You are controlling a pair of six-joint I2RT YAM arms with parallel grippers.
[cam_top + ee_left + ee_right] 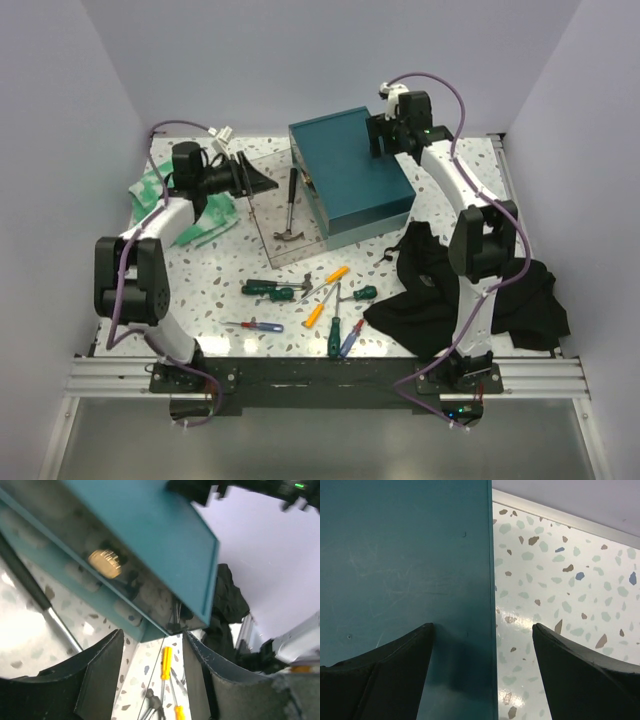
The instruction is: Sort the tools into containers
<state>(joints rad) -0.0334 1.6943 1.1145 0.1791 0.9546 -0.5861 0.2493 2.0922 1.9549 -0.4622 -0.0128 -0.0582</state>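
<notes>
**Terrazzo table [200, 290] under plain pale walls [300, 60]: one hammer boxed, other tools lying loose**

Seen from above, a hammer [290, 215] with a black grip and a slim metal shaft is lying inside the clear box [265, 235], its head pointing toward 6 o'clock. The left gripper [258, 182] is hanging by the box's wall at about 10 o'clock from the hammer. Its dark, wedge-shaped fingers [97, 677] are standing apart with nothing between them. That arm is reaching in from 9 o'clock with its forearm nearly level.

At 2 o'clock from the hammer, the matte, lightly scuffed teal box [350, 170] is sitting just beside the clear one. The right gripper [385, 138] is hovering over its 1 o'clock corner, spread wide and empty, one finger above the teal top and the other above the speckled table. Its arm is rising from the base, bent at the elbow.

At 6 o'clock from the clear box, a green-handled screwdriver [262, 289], an orange-handled screwdriver [336, 273] and a red-and-blue screwdriver [255, 325] are lying among others. A crumpled black cloth [470, 295] is lying at 4 o'clock and a green cloth [150, 190] at 9 o'clock.
</notes>
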